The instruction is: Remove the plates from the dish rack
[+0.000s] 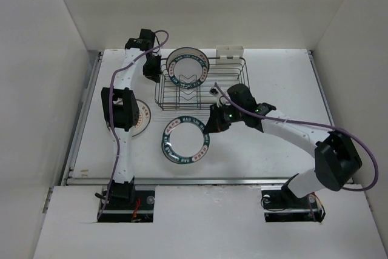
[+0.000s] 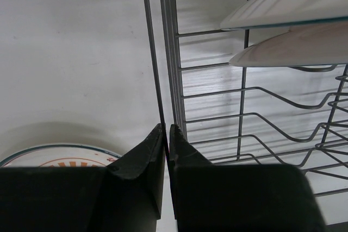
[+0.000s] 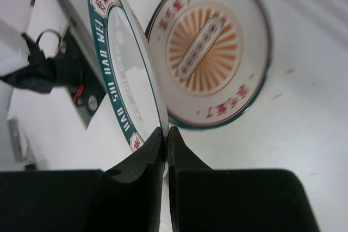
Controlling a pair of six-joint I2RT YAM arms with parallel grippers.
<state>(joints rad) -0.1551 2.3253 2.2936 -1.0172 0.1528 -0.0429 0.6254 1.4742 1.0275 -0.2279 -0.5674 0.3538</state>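
Observation:
The dark wire dish rack (image 1: 225,87) stands at the table's back middle, with two white plates (image 1: 187,68) upright in its left end. My left gripper (image 1: 153,72) is shut on the rack's left rim wire (image 2: 154,52); the two racked plates (image 2: 296,4) show at the upper right of the left wrist view. My right gripper (image 1: 213,124) is shut on the rim of a teal-banded plate (image 1: 185,139), held in front of the rack; the right wrist view shows that plate (image 3: 128,69) edge-on between the jaws (image 3: 166,131). An orange-sunburst plate (image 3: 215,52) lies flat on the table.
The sunburst plate (image 1: 142,116) lies left of the rack, partly under my left arm, and shows in the left wrist view (image 2: 60,156). A white plastic holder (image 1: 229,53) is clipped to the rack's back edge. White walls enclose the table on three sides.

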